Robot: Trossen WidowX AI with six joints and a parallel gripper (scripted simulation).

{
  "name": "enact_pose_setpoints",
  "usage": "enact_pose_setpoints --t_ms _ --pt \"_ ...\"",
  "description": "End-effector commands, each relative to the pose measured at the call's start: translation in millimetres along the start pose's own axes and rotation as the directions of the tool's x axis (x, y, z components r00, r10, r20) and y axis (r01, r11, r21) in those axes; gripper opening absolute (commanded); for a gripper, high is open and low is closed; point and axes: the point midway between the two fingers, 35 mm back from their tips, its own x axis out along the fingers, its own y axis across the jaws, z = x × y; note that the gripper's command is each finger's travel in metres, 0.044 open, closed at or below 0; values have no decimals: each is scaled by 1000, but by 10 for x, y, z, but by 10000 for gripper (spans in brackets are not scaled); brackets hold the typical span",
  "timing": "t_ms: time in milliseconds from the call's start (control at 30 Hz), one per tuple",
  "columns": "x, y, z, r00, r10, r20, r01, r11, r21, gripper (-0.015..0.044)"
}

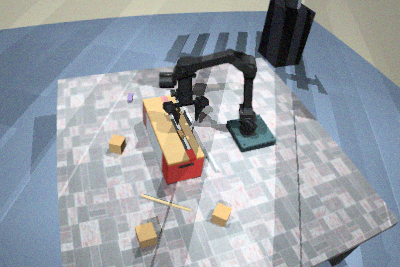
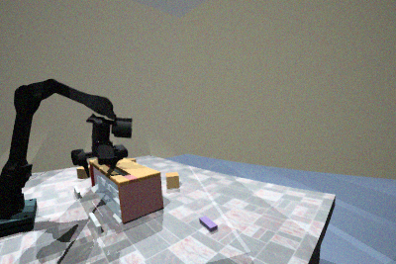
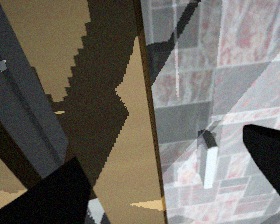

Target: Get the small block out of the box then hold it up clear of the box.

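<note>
The box [image 1: 162,132] [image 2: 142,199] [image 3: 132,172] stands on the table, with a wood-coloured top, a long slot in it, a red near end and a clear front. Inside the slot, a small orange-brown patch [image 1: 181,133] looks like the block on the shelf; I cannot make it out in the wrist view. My gripper [image 1: 188,117] [image 2: 100,171] [image 3: 166,146] is open and empty, pointing down at the far half of the box. One finger is over the top by the slot, the other outside the clear front. Whether a finger touches the box is unclear.
Wooden cubes [image 1: 117,144] [image 1: 221,214] [image 1: 146,235] [image 2: 172,180] stand around the box. A thin stick [image 1: 165,202] lies off its red end, a purple piece [image 1: 130,97] [image 2: 208,223] beyond its far end. White strips [image 2: 95,221] [image 3: 211,167] lie in front, towards the arm's base [image 1: 251,138].
</note>
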Motion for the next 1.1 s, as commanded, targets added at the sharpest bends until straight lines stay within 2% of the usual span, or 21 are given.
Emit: enact_pose_setpoints --t_ms 0,433,567,1067 --pt "66 7 14 1000 2 -4 -2 1000 4 400" --pt "274 3 68 1000 2 -4 -2 1000 4 400" --pt "227 1 54 1000 0 0 0 1000 0 400" --pt "359 4 -298 1000 0 -4 0 1000 0 400"
